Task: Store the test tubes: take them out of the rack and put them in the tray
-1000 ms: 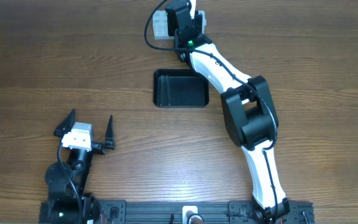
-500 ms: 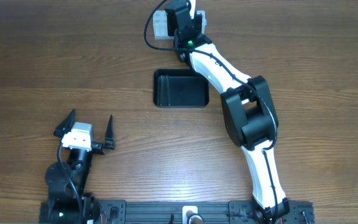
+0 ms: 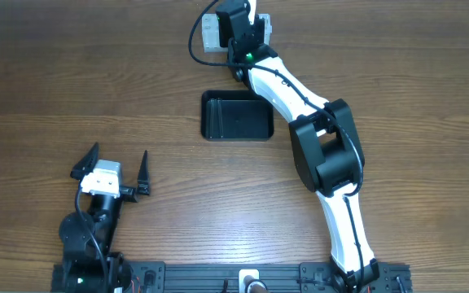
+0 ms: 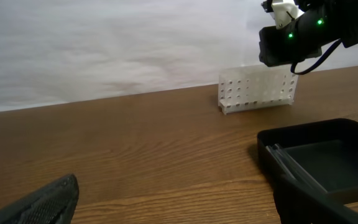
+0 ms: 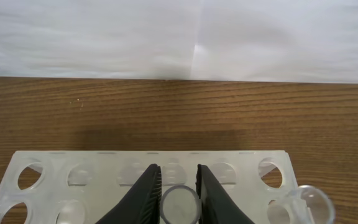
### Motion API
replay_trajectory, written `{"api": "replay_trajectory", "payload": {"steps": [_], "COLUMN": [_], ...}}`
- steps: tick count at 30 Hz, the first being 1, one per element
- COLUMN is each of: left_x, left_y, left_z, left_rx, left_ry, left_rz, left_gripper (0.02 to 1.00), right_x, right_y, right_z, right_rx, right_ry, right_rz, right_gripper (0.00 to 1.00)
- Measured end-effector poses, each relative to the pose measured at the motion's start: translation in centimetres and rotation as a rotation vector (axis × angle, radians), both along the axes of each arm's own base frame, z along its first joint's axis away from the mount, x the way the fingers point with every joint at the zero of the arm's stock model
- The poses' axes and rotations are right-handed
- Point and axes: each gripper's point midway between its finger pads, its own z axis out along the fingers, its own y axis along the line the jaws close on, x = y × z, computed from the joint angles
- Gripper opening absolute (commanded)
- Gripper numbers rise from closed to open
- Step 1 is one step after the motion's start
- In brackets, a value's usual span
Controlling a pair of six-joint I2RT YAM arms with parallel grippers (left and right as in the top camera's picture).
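Right wrist view: your right gripper (image 5: 178, 178) fingers pressed against both sides of test tube (image 5: 179, 205), upright in rack (image 5: 73, 172). Tray (image 3: 236, 116) just beside rack. Your left gripper (image 3: 112, 166) spread wide, well apart.

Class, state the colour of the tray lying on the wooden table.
The tray is black, seen best in the top view.

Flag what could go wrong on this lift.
The right gripper pinches the tube near its rim, so it may slip. The rack looks light and nothing holds it down; it could rise with the tube. A second tube stands close by and might get knocked.
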Motion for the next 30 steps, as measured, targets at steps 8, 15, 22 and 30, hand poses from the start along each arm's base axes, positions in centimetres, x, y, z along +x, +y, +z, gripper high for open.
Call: {"api": "replay_trajectory", "payload": {"steps": [8, 15, 22, 30], "left_x": [0.0, 0.0, 0.0, 0.0], "left_y": [0.0, 0.0, 0.0, 0.0], "left_z": [0.0, 0.0, 0.0, 0.0], "left_rx": [0.000, 0.000, 0.000, 0.000], "left_ry": [0.000, 0.000, 0.000, 0.000], "left_rz": [0.000, 0.000, 0.000, 0.000], "left_gripper": [1.000, 1.000, 1.000, 1.000], "right_x": [-0.1, -0.3, -0.7, -3.5], "right_y": [0.6, 1.2, 1.0, -0.5], "right_z": [0.2, 0.7, 1.4, 14.8], "right_rx": [0.004, -0.018, -0.047, 0.006], "right_ry": [-0.009, -0.003, 0.012, -0.131], "right_rz": [0.008, 0.028, 0.033, 0.030], "right_gripper": [0.169, 0.141, 0.148, 0.139]}}
